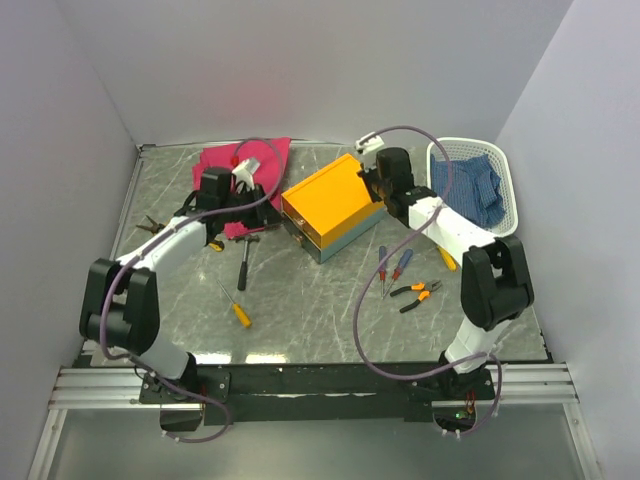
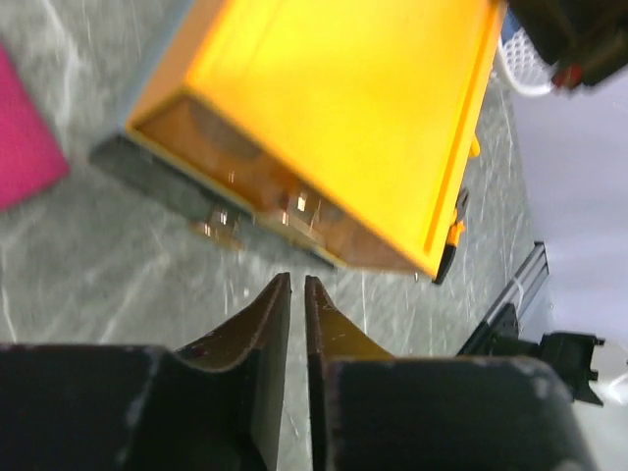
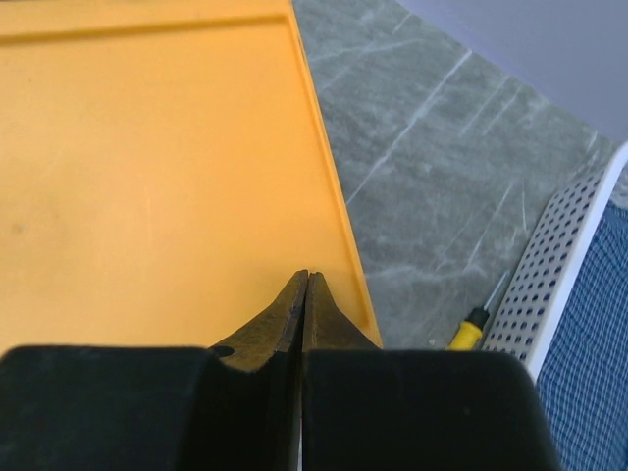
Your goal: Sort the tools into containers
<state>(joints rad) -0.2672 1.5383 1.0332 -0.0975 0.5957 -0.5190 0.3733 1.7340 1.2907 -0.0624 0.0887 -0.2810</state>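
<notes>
The orange-yellow toolbox (image 1: 325, 205) with a teal-grey base lies closed mid-table; it also fills the left wrist view (image 2: 334, 118) and the right wrist view (image 3: 157, 167). My left gripper (image 1: 268, 203) (image 2: 297, 280) is shut but for a hairline gap and empty, just short of the toolbox's latch side. My right gripper (image 1: 368, 186) (image 3: 307, 275) is shut and empty, its tips over the lid's right edge. On the table lie a hammer (image 1: 244, 262), a yellow screwdriver (image 1: 236, 306), red (image 1: 383, 266) and blue (image 1: 401, 263) screwdrivers, orange-black pliers (image 1: 415, 293) and yellow-black pliers (image 1: 150, 228).
The white lattice basket (image 1: 512, 200) (image 3: 559, 294) holds a blue checked cloth (image 1: 468, 185) at the back right. Another yellow screwdriver (image 1: 447, 260) (image 3: 469, 329) lies beside it. A magenta cloth (image 1: 240, 160) (image 2: 25, 137) lies behind my left gripper. Grey walls close in the table.
</notes>
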